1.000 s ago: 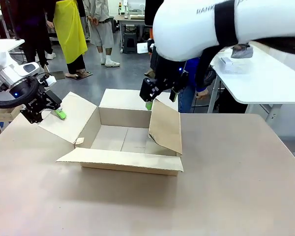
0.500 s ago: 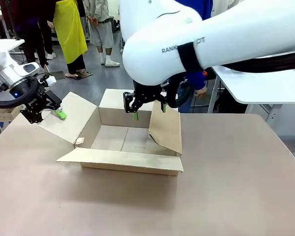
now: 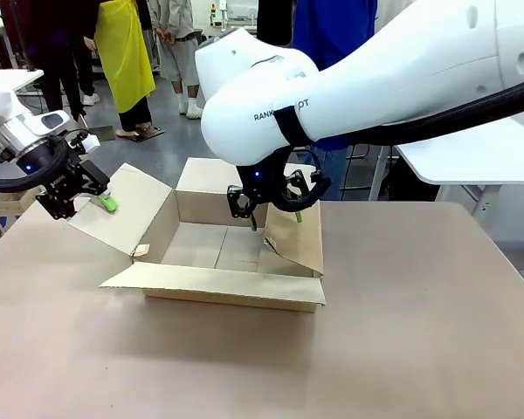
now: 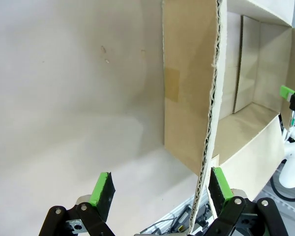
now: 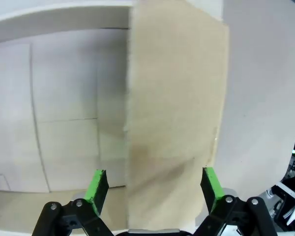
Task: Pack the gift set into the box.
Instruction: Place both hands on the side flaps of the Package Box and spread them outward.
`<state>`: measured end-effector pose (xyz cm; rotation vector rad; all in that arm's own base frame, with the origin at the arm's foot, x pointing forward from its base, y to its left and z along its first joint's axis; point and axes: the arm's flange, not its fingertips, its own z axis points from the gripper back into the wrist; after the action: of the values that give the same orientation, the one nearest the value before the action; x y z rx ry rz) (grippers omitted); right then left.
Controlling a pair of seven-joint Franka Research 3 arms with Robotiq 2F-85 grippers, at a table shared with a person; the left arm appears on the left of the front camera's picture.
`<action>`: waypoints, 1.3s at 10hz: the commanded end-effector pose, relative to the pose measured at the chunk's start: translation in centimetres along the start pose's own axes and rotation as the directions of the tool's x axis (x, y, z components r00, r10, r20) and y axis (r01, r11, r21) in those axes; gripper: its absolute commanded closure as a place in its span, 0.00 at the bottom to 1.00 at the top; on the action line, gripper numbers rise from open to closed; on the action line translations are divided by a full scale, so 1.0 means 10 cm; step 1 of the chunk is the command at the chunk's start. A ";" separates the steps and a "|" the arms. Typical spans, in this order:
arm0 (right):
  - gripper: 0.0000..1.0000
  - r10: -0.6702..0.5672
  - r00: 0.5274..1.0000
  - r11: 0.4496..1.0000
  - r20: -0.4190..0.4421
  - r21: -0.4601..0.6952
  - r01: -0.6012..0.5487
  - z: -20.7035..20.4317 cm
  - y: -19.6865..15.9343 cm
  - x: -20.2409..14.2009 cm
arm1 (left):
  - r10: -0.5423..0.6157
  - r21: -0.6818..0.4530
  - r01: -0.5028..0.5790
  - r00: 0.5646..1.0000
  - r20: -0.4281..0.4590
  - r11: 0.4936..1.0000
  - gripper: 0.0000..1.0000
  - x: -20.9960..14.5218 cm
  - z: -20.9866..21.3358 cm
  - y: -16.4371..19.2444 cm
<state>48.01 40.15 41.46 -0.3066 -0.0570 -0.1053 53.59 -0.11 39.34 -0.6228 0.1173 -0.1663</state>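
Right gripper [image 3: 275, 216], on the large white arm reaching across the middle of the scene, hangs over the box with its fingers spread. In its wrist view the right flap [image 5: 177, 123] stands between the two green pads, and I cannot tell whether either pad touches it. Left gripper [image 3: 87, 202], at the far left, is spread too. It straddles the outer edge of the left flap [image 3: 127, 209], and the corrugated edge passes just beside one pad [image 4: 220, 184].

A broad brown table [image 3: 419, 332] carries the box [image 3: 214, 246] near its middle. The carton is shallow, with a bare floor, so nothing is packed yet. The left flap and the near flap [image 3: 218, 286] are folded outward, while the right flap leans inward over the opening.

The step in hand looks like clearing the opening. The next move likely calls for the right fingers to grip or nudge that flap outward, gently, so the light carton does not slide.
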 end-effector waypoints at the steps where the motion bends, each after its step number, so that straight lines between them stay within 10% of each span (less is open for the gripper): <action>1: 0.00 -0.072 0.997 0.994 0.021 -0.078 0.073 0.10 -0.06 0.02 | 0.012 0.016 -0.012 1.000 0.003 1.000 0.00 -0.03 0.00 -0.03; 13: 0.00 -0.288 0.957 0.915 -0.036 0.284 0.286 -0.16 -2.10 -0.32 | 0.012 0.016 -0.012 1.000 0.003 1.000 0.00 -0.03 0.00 -0.03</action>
<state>43.98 22.19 47.48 -0.0872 -0.1255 -0.3884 53.59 -0.13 39.39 -0.6226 0.1165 -0.1669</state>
